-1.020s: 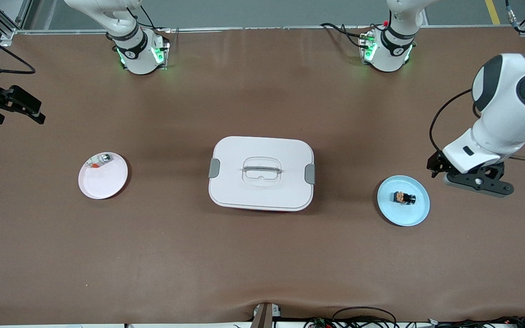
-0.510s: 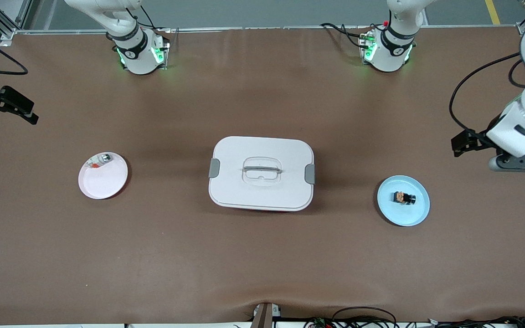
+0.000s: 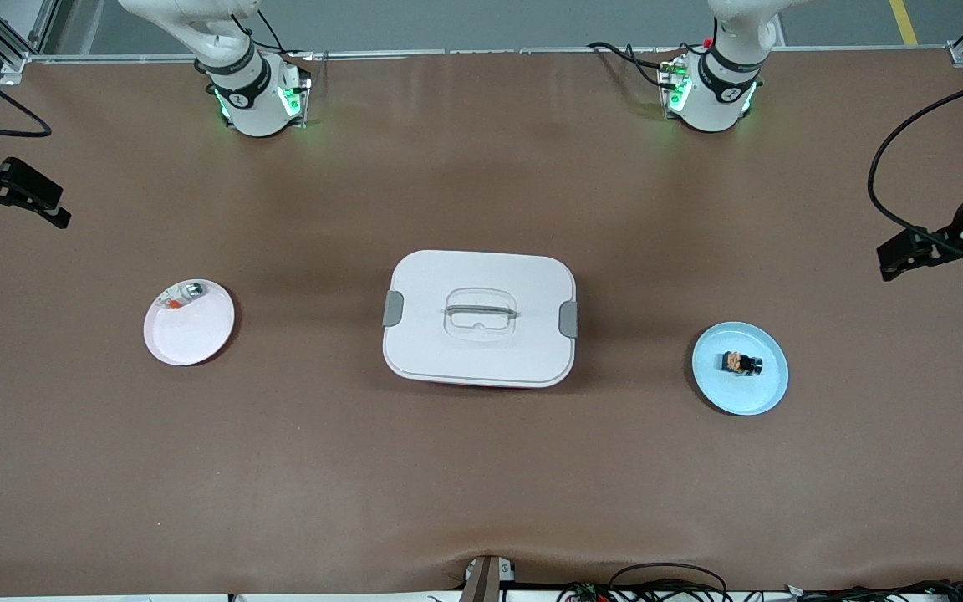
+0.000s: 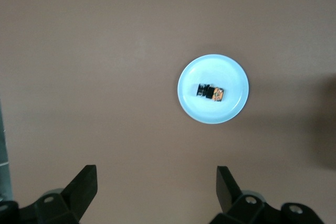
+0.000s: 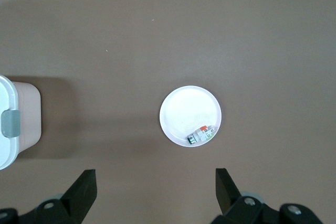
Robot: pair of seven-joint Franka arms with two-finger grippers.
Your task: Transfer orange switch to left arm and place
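The orange switch (image 3: 741,363) is a tiny black block with orange markings, lying on a pale blue plate (image 3: 761,390) toward the left arm's end of the table. In the left wrist view the switch (image 4: 212,93) and its plate (image 4: 232,73) show well clear of the fingers. My left gripper (image 4: 156,176) hangs open and empty, high over bare table at that end. The white box (image 3: 479,343) with grey latches stands in the middle of the table. My right gripper (image 5: 156,178) is open and empty, high over the right arm's end.
A pale pink plate (image 3: 193,334) toward the right arm's end holds a small silver-green piece with a red bit (image 3: 183,293). The right wrist view shows that plate (image 5: 184,109) and a corner of the box (image 5: 16,124). Brown table surrounds everything.
The left arm has swung away from beside the blue plate toward its end of the table, mostly leaving the front view. The right gripper shifted slightly outward at first. Nothing on the table moved.
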